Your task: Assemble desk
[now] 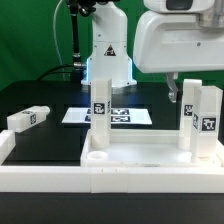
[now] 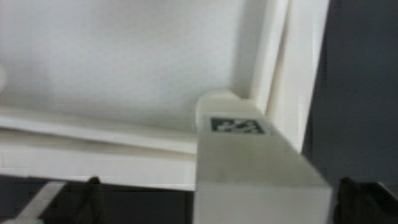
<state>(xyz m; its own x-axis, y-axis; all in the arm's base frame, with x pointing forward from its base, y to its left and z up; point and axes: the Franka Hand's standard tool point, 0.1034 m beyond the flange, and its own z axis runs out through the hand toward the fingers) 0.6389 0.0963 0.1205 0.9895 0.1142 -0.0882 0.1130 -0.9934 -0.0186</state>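
Claw (image 2: pixel 210 205) mostly cropped; blurred leg (image 2: pixel 258 160) stands between its fingertips (image 2: pixel 54 203).

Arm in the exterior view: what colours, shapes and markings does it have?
The arm is white with smooth, rounded shells and a grey part near the top. Its base bears a black triangle mark. A dark cable runs beside it. In the wrist view, the jaws look dark and thin.

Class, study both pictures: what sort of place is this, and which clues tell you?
Probably a robotics lab bench: a white robot arm is mounted at a black table, tagged desk legs stand in front, and a marker board lies flat.
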